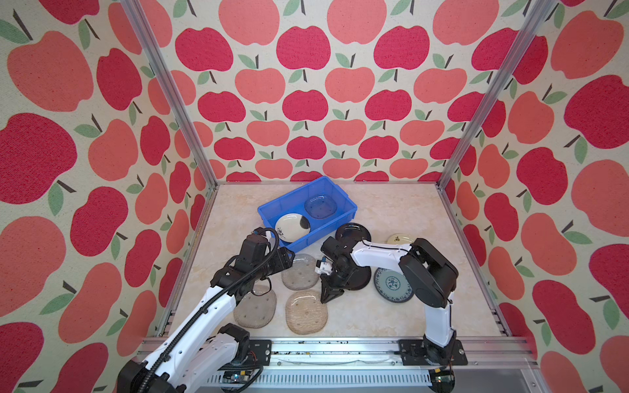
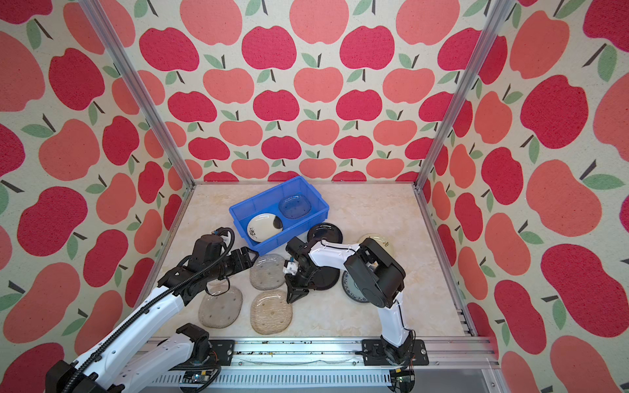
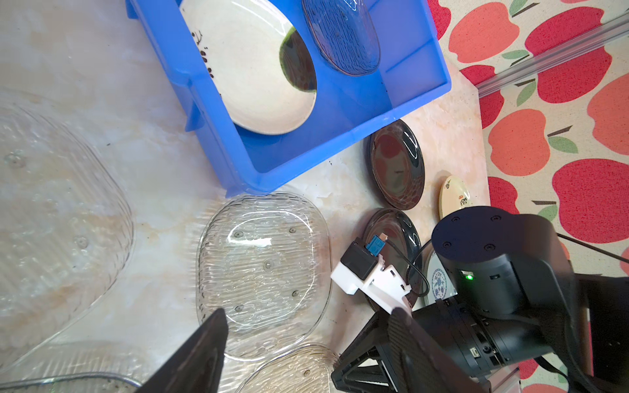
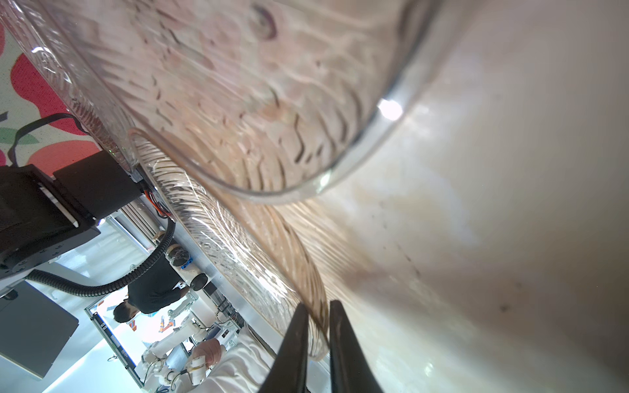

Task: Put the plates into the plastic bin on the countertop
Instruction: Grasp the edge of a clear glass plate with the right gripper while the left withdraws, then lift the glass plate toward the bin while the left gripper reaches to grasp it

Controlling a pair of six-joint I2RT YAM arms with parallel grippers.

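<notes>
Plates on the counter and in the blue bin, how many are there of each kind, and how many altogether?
Clear glass plates: 5, one of them mostly under the left arm
Black plates: 2
Blue-white patterned plate: 1
Cream plate: 1
White plate with dark blotch: 1
Total: 10

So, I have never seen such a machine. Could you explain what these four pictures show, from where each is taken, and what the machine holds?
It is a robot with two arms, each ending in a two-fingered gripper. Two pictures look down from above, almost alike; two come from cameras on the wrists. On the countertop stands a blue bin holding a white plate with a dark blotch and a clear glass plate. Outside it lie more clear glass plates, two black plates, a blue-white plate and a cream plate. The left gripper is open and empty. The right gripper pinches the rim of the front glass plate.
</notes>
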